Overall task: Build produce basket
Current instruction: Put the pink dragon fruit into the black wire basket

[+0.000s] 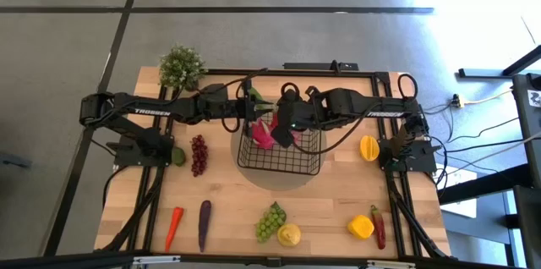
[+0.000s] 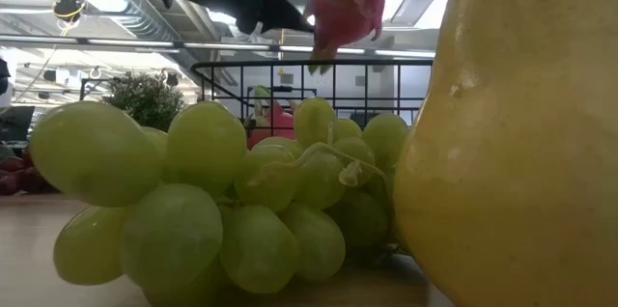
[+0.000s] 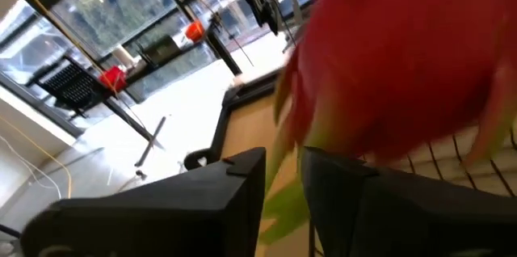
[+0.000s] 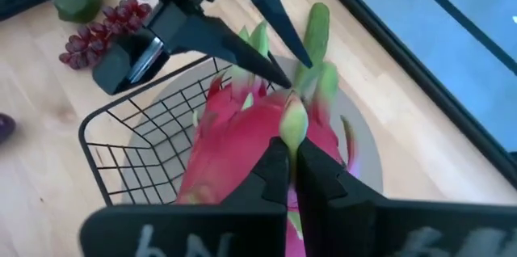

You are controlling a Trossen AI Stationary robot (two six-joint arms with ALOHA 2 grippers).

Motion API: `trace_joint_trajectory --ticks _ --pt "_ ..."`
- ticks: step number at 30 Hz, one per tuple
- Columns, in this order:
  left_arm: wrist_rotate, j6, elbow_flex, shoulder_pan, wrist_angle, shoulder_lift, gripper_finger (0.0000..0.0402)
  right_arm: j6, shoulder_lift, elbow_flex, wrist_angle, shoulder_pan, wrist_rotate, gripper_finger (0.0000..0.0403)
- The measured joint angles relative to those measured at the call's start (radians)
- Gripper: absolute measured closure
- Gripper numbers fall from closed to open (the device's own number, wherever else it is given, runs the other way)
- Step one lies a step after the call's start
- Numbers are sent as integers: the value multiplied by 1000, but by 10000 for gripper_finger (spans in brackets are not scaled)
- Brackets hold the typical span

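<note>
The black wire basket [image 1: 292, 166] stands at the table's middle on a grey round mat. One pink dragon fruit [image 2: 275, 119] lies inside it. A second dragon fruit [image 4: 234, 144] hangs over the basket and shows high in the low view [image 2: 346, 3]. My right gripper [image 4: 292, 168] is shut on it from above. My left gripper [image 3: 283, 184] reaches in level from the left. Its fingers stand a little apart, one on either side of a green scale [image 3: 279, 204] low on the fruit. My right gripper pinches a green scale [image 4: 292, 124] at the hanging dragon fruit's upper end between its two fingers, slanting down from above. The fruit hangs below the fingers, clear of the basket floor. My left gripper has a green scale between its fingers [image 4: 279, 67]; whether they touch it I cannot tell.
A potted plant [image 1: 180, 66] stands at the far left. Purple grapes [image 1: 199, 155] lie left of the basket, a yellow fruit [image 1: 369, 147] right of it. Along the near edge lie a carrot [image 1: 173, 227], eggplant [image 1: 204, 222], green grapes [image 1: 270, 221], pear [image 1: 289, 235], pepper [image 1: 359, 227] and chili [image 1: 378, 227].
</note>
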Motion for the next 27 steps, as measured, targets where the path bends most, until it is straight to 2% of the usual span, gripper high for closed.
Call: trace_joint_trajectory --ticks 7,20,27 --pt "-1 55 0 0 -104 0 326 -50 0 31 0 0 1 403" --pt "-9 178 0 -5 -105 0 327 -65 0 38 -1 0 1 403" --pt "-162 289 0 -41 -101 0 327 -49 0 38 -13 0 1 403"
